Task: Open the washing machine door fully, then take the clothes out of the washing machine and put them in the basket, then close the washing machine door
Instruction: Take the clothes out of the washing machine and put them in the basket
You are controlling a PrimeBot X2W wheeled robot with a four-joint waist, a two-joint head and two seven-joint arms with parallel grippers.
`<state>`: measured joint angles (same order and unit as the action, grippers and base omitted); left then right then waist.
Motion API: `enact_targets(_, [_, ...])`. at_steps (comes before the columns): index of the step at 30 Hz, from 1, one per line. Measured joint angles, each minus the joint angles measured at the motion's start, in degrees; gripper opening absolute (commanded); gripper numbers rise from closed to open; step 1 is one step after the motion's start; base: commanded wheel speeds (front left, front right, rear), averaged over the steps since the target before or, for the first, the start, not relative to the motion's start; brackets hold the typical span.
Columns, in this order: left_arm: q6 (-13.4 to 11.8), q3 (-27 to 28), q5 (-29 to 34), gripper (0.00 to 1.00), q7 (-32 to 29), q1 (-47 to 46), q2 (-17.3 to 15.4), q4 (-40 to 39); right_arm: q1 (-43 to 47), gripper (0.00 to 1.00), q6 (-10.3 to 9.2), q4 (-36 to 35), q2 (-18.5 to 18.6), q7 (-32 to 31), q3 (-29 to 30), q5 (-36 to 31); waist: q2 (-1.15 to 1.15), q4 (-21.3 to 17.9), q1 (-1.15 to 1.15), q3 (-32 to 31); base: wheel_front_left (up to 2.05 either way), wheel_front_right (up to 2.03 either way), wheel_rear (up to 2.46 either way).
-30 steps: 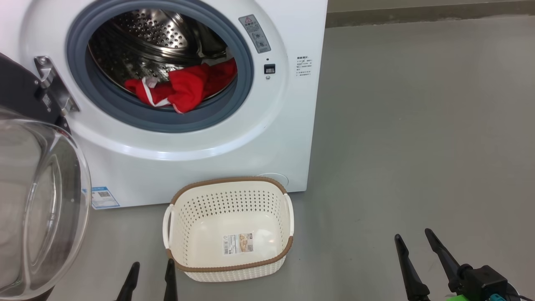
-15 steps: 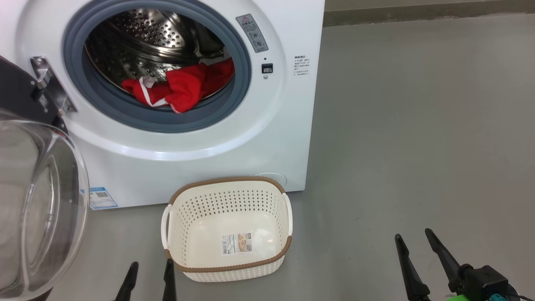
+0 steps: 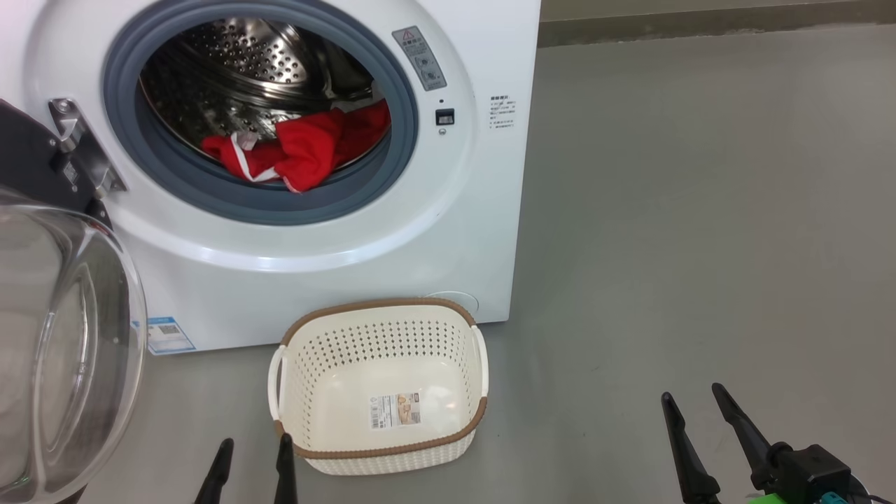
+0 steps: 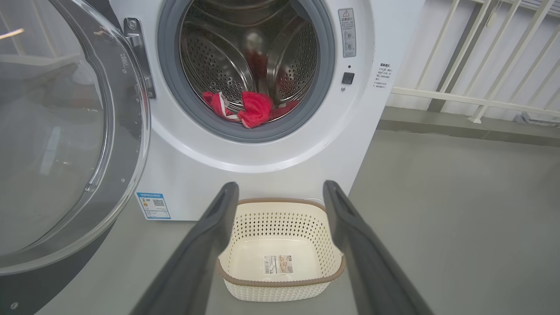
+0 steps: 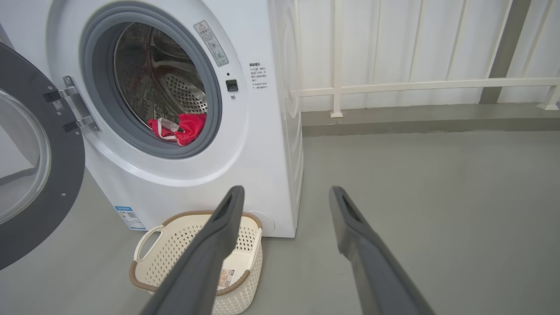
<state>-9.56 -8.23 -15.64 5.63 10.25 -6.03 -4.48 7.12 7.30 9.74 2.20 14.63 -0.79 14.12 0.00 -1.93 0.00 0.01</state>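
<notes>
Lying at front lip of washing machine point(image 3: 455, 231) drum, clothes point(image 3: 301, 150): expect soft, light, limp; pinch bunched ctr fold. State: left tool point(image 3: 254, 442) & right tool point(image 3: 691, 393) fingers apart, empty.

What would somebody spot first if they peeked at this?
The bright red clothes jump out first, crumpled just inside the washing machine opening. The washing machine door hangs wide open on the left, and the empty cream basket sits on the floor in front of the machine.
</notes>
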Motion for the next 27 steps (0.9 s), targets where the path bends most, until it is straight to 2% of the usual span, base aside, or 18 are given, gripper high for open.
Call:
enact_targets(18, [-0.24,-0.78,-0.01,1.00,0.09,-0.30,-0.47,0.34,-0.02,1.00,0.00,0.13,-0.02,0.00,-0.11,0.00,0.00,0.15,0.00,-0.03,1.39,-1.39,0.00])
enact_targets(27, [-0.25,-0.89,-0.03,1.00,0.60,-0.32,-0.68,0.33,-0.02,1.00,0.00,0.44,-0.02,0.00,-0.11,0.00,0.00,0.19,0.00,-0.17,0.29,-0.29,0.00])
